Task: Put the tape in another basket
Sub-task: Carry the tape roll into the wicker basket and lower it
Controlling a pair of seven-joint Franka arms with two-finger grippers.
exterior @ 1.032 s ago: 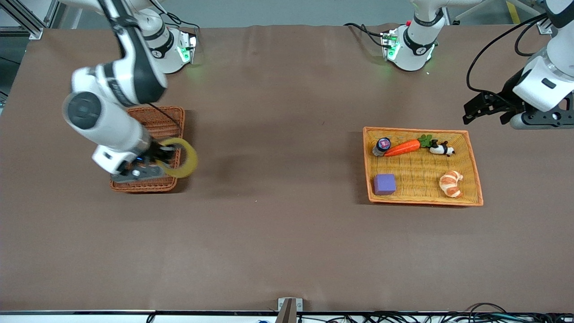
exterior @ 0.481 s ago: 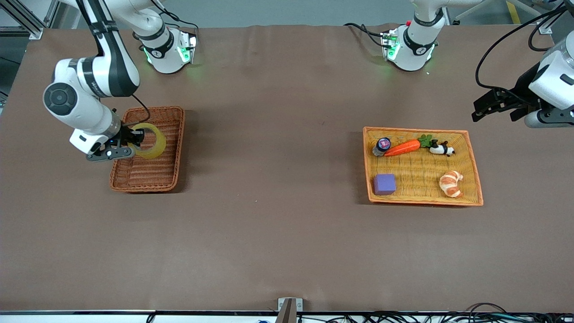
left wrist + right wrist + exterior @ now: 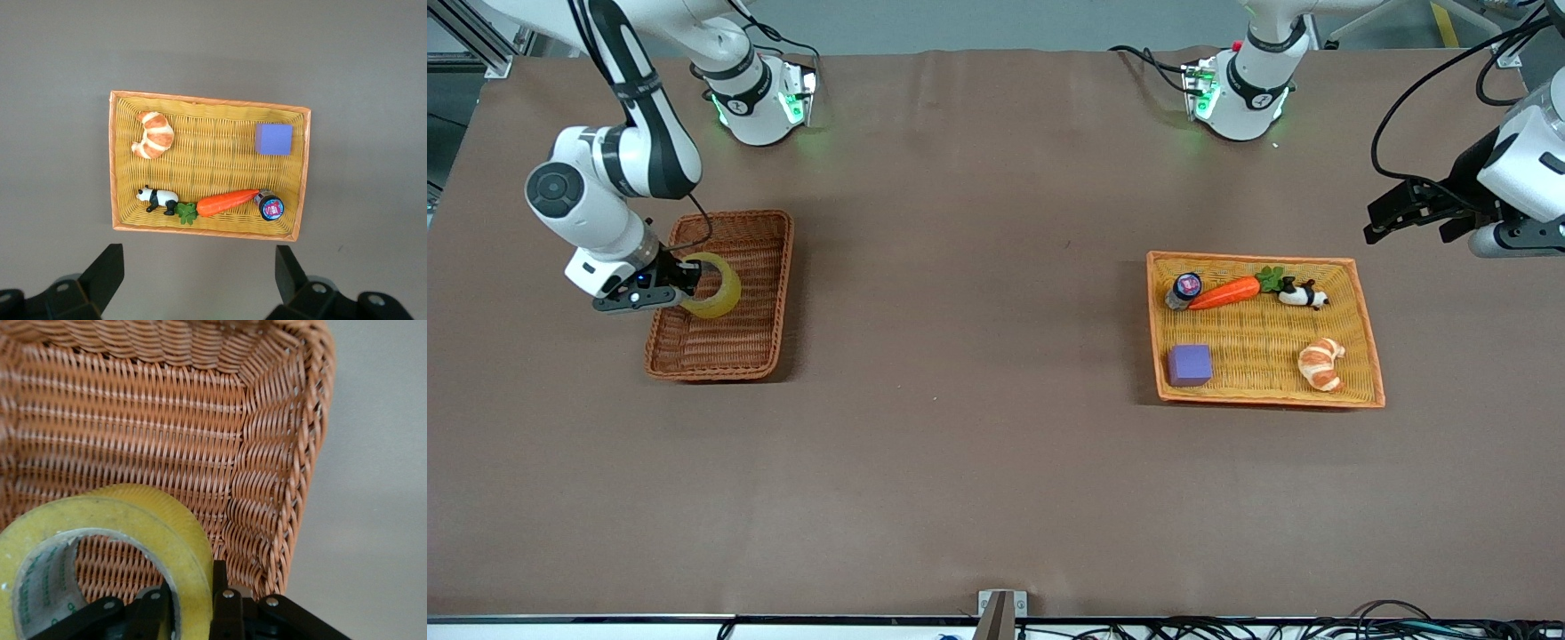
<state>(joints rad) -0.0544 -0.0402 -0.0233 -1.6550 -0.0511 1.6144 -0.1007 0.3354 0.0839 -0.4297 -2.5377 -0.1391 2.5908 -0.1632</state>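
Two grippers: one was busy, the other idle.
Right gripper (image 3: 680, 286): clamped on the wall of the tape (image 3: 713, 284), one finger inside the ring's hole and one outside, as the right wrist view showed.
Tape position: hanging over the basket (image 3: 769, 293), above its floor near the side wall at the right arm's end of the table, not yet set down.
Tape handling: it looked light and stiff, a hard ring that would not crush; the outer film looked smooth and perhaps slippery, so pinching through the wall seemed the sound hold.
Basket: reddish-brown wicker with raised woven sides and nothing else in it that I could see; to my eye only the side wall close by the fingers could snag them on the way down.
Left gripper (image 3: 1403, 216): jaws spread wide, holding nothing, waiting up over bare table beside the yellow tray (image 3: 1368, 329).
Tray contents: purple cube (image 3: 1190, 364), croissant (image 3: 1320, 363), carrot (image 3: 1225, 292), toy panda (image 3: 1303, 294) and small bottle (image 3: 1185, 289).
Obstacles: none stood between tape and basket floor.
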